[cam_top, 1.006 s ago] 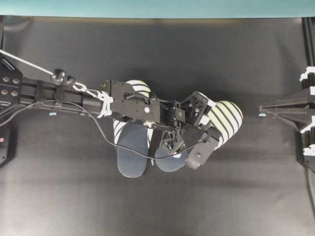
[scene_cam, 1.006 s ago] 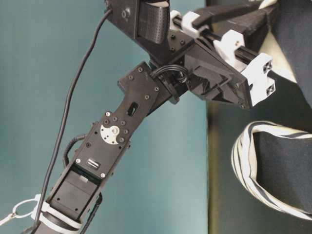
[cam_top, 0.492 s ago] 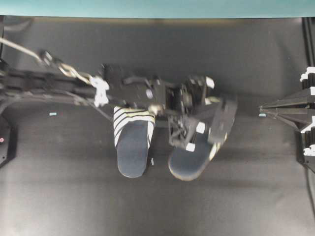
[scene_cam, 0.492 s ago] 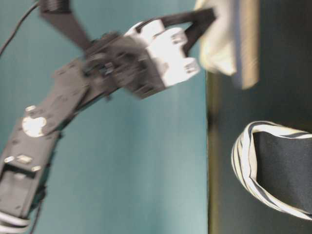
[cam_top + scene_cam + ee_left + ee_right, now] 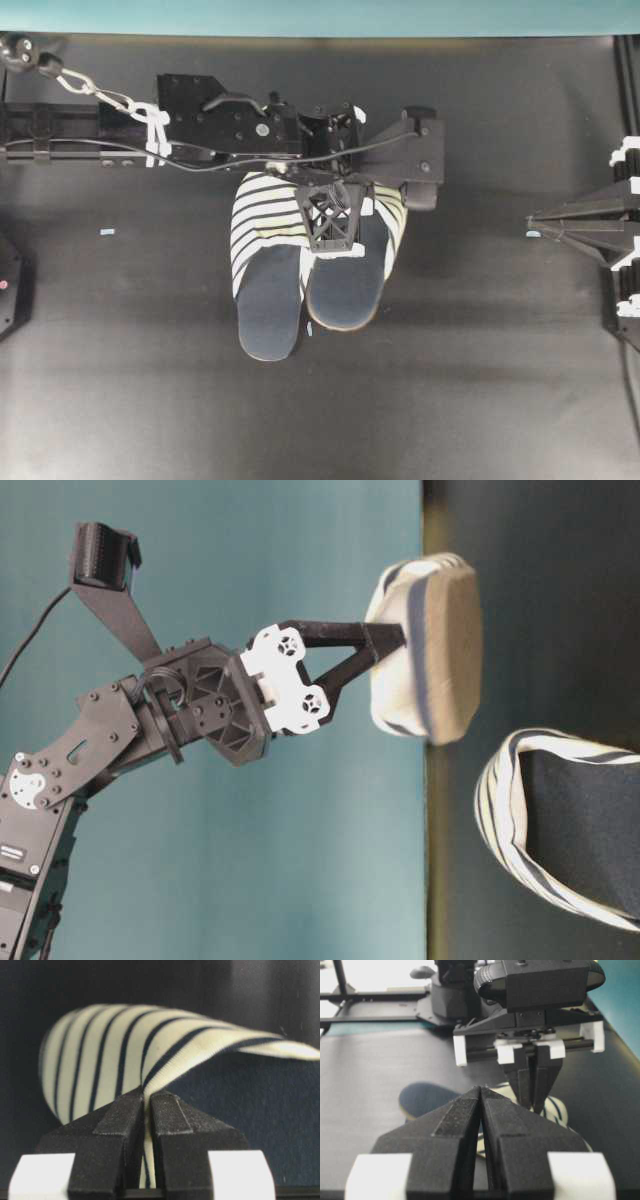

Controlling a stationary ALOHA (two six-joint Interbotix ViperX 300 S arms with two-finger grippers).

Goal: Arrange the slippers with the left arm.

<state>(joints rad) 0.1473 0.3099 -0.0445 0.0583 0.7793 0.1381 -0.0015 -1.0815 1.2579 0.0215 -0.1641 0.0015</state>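
Two white-and-navy striped slippers show in the overhead view. One slipper (image 5: 266,305) lies flat on the black table, toe toward the far edge. My left gripper (image 5: 332,225) is shut on the striped upper of the other slipper (image 5: 348,288) and holds it close beside the first, roughly parallel. The table-level view shows the held slipper (image 5: 425,650) lifted off the table in the left gripper (image 5: 385,645), with the resting slipper (image 5: 560,820) below. In the left wrist view the fingers (image 5: 165,1112) pinch the upper's edge (image 5: 150,1050). My right gripper (image 5: 535,225) is shut and empty, far right.
The black table (image 5: 450,400) reaches a teal wall (image 5: 320,15) at the back. The left arm (image 5: 100,135) with its cables spans the upper left. The right wrist view shows the left gripper (image 5: 536,1085) in front of my shut right gripper (image 5: 481,1091).
The left gripper has lifted and turned the slipper, carrying it left from an angled spot to alongside the resting slipper. The left arm shifted toward the back. The right arm is unmoved.
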